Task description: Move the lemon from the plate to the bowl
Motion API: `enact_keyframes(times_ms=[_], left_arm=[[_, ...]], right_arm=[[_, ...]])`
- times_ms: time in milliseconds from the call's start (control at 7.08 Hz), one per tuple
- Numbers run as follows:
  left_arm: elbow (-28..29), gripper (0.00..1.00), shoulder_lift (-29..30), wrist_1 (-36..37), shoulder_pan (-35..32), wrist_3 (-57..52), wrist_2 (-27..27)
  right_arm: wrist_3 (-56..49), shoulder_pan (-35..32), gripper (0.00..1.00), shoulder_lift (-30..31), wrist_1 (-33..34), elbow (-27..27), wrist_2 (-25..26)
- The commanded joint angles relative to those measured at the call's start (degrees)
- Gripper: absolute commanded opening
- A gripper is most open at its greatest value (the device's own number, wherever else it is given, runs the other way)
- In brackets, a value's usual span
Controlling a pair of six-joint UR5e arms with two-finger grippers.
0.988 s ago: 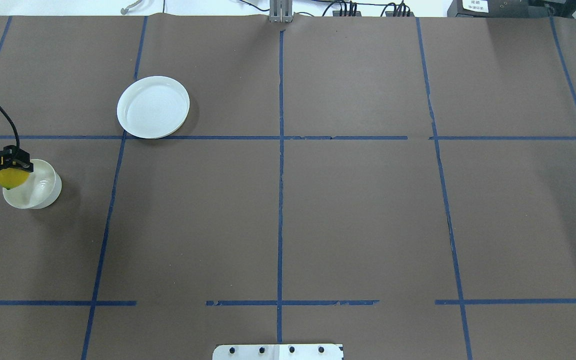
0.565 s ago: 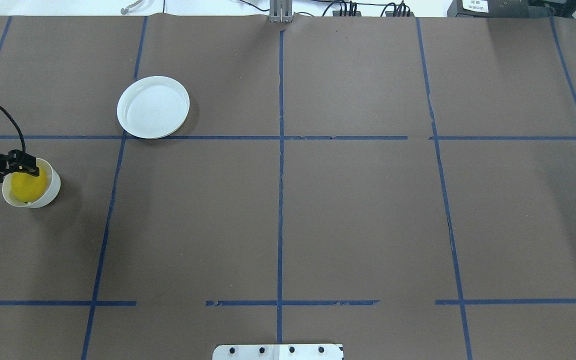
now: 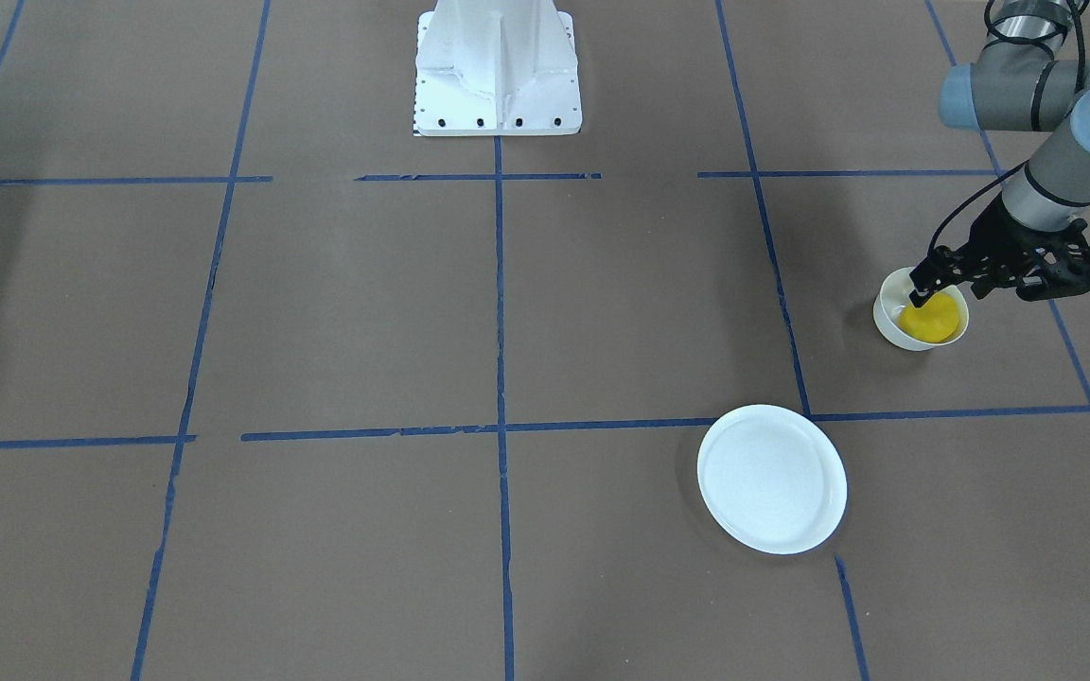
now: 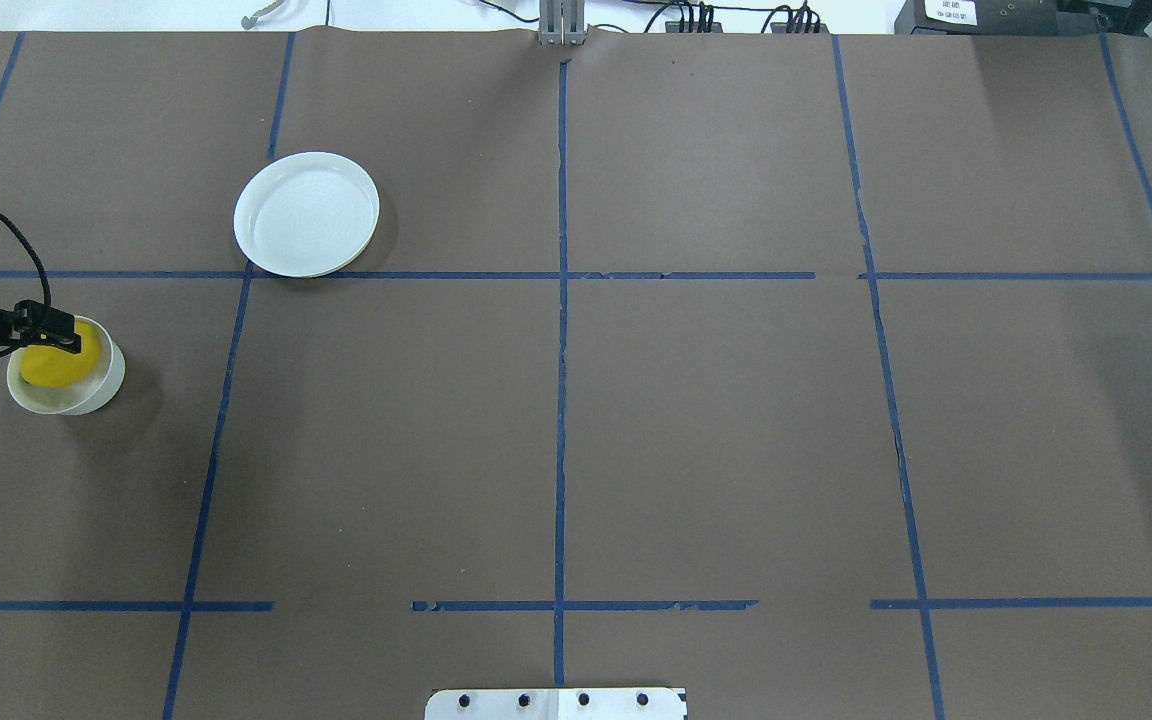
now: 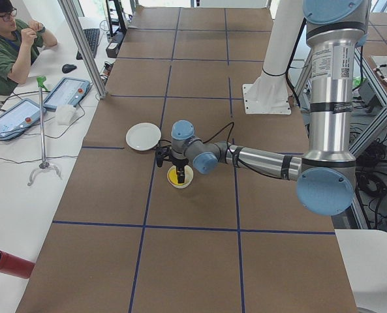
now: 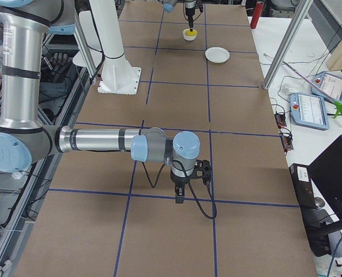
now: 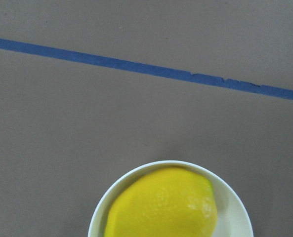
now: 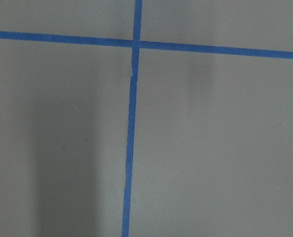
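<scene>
Brown paper-covered table [image 4: 636,450] with a blue tape grid [image 4: 561,400]; only two dishes on it, both on the robot's left side. lemon [image 4: 54,365] lies inside the bowl [image 4: 112,382], on the bottom, filling most of it; plate [image 4: 306,213] is bare and well apart, farther out on the table. left gripper [image 4: 54,337] hovers just above the bowl's rim, straight over the lemon; jaws look parted and not gripping the fruit. The left wrist view shows the lemon lying free with no finger on it. Its long axis runs diagonally there, pointed end toward the view's right.

Key relation: lemon is directly under the claw, not between the fingers, so my read is the transfer is done and a straight vertical retreat should clear the rim without nudging the bowl.

right gripper [image 6: 179,199] hangs well above bare table at the far end, well apart; can't tell whether it's parted or closed from that side view.
</scene>
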State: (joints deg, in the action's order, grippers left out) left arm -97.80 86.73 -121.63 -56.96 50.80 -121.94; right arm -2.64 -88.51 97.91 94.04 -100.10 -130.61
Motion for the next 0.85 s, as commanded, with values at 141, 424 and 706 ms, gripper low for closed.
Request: enact_keyframes(times_ms=[141, 424, 706], left_arm=[[-0.1, 1.0, -0.86, 9.42, -15.66, -28.37, -5.03], [-0.11, 1.0, -0.86, 17.87, -27.18, -45.8, -5.24], [-0.19, 1.0, -0.07, 33.14, -35.73, -61.2, -5.41]], right_arm=[[0.0, 0.0, 1.0, 0.0, 0.0, 0.0, 0.0], [0.0, 0.0, 1.0, 0.0, 0.0, 0.0, 0.0], [0.0, 0.0, 1.0, 0.0, 0.0, 0.0, 0.0]])
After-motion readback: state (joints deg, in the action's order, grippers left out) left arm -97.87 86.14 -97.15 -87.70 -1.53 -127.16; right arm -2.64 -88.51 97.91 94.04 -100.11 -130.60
